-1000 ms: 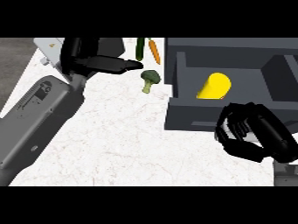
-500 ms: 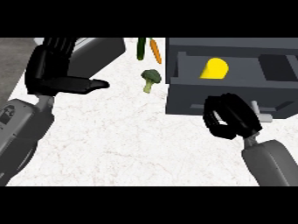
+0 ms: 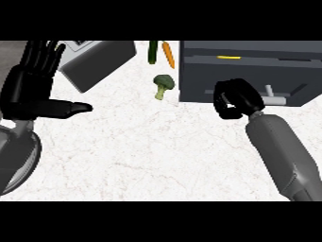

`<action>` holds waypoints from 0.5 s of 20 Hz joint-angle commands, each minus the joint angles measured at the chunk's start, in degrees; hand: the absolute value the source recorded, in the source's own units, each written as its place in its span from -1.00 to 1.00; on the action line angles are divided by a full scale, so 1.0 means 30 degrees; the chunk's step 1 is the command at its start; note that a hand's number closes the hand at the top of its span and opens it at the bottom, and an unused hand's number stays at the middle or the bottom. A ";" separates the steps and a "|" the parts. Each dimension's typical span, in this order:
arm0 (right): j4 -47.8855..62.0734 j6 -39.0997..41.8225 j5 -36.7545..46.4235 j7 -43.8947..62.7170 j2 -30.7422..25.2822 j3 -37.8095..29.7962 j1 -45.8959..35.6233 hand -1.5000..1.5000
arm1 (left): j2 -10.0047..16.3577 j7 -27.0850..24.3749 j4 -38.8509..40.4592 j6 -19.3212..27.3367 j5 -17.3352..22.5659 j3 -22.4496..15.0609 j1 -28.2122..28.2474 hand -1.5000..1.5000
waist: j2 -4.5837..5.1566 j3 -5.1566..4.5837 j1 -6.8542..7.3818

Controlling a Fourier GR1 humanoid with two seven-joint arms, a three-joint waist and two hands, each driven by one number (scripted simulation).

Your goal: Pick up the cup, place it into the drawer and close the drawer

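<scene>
Right hand (image 3: 236, 98) sits w/ fingers curled into a fist round the left part of the handle (image 3: 276, 99), whose right end sticks out beside the hand. Biggest thing in view is the white marbled counter (image 3: 156, 151), filling the middle and bottom. Next, the dark grey drawer unit (image 3: 261, 49) at top right; its drawer is pushed almost fully in, w/ only a narrow slot open along its top. Right forearm (image 3: 285, 151), grey, runs up from the bottom right edge to the fist. Left forearm (image 3: 6, 156) comes in at the bottom left. A grey box-like object (image 3: 97, 61) lies tilted at top left, partly behind the left fingers; can't tell what it is. Left hand (image 3: 31, 92) rests at the left edge, wide open, fingers straight and pointing up, thumb stuck out to the right over the counter, holding nothing. Broccoli (image 3: 163, 85) lies on the counter between the box and the drawer unit, near the unit's left side but apart from it. Carrot (image 3: 168, 53) and a dark green veg (image 3: 152, 51) lie side by side above the broccoli, at the top edge. Handle is a small pale T-shaped bar on the drawer front. Cup (image 3: 228, 57) shows only as a thin yellow sliver in the slot, i.e. inside the drawer.
</scene>
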 commanded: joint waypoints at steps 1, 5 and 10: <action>0.4735 -0.0974 -0.0152 -0.2218 -0.0192 -0.1110 -0.2031 1.00 | 0.0518 -0.0020 0.0727 -0.1325 0.0128 0.0941 -0.0004 -1.00 | 0.0171 0.0047 -0.0049; 0.7063 -0.0026 -0.0649 -0.1686 -0.0930 -0.2351 -0.4700 1.00 | 0.0201 0.0540 -0.0326 -0.0986 0.0208 0.0665 0.0202 -1.00 | 0.0332 0.0076 0.0525; 0.8814 0.0157 -0.0862 -0.1808 -0.1625 -0.2943 -0.5595 1.00 | -0.0079 -0.0129 -0.0462 -0.1768 -0.0036 0.0417 0.1005 -1.00 | 0.0519 0.0088 0.0972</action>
